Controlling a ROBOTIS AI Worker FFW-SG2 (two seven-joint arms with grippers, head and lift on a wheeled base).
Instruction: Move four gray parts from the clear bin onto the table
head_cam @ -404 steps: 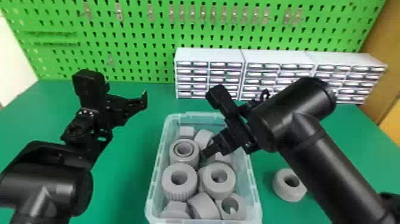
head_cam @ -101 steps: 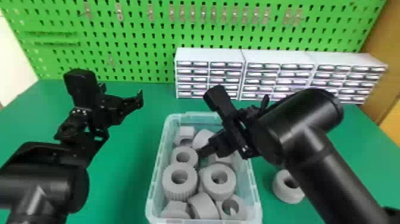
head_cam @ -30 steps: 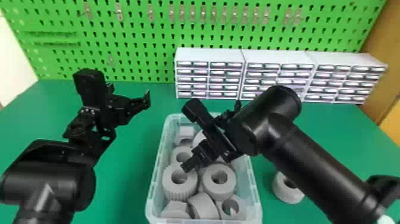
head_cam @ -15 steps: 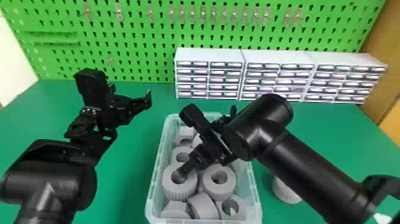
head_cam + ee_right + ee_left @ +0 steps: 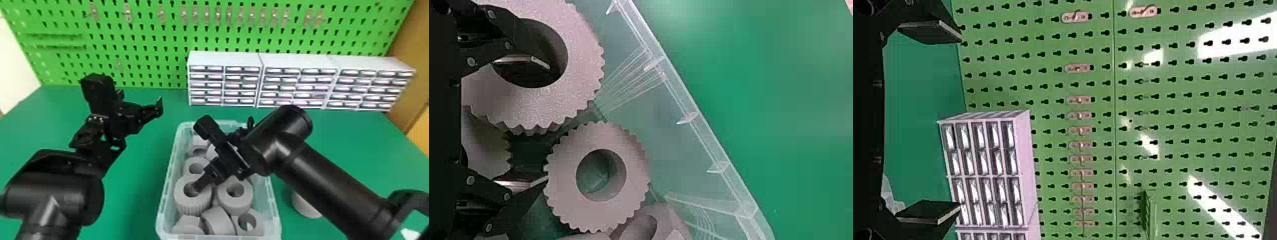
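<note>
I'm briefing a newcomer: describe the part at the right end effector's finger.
On the green table, before the white drawer cabinets, stands a clear bin. By its left wall lies a thick gray ring with a ribbed edge. Unlike its neighbours, it has a finger of the right end effector in its hole.

With twelve o'clock pointing up in the room, the left gripper (image 5: pixel 141 99) is holding its flat black fingers wide apart, one (image 5: pixel 930 31) standing at seven, the other (image 5: pixel 929 211) at five. The smooth green tabletop (image 5: pixel 923 100) is spreading at six. A white plastic multi-drawer cabinet (image 5: pixel 1024 160) is standing near five, a matching one (image 5: pixel 1032 232) just beside it at four. Behind, a perforated green pegboard (image 5: pixel 1183 145) is carrying small pinkish metal clips (image 5: pixel 1078 68) in a row running from nine to three.
</note>
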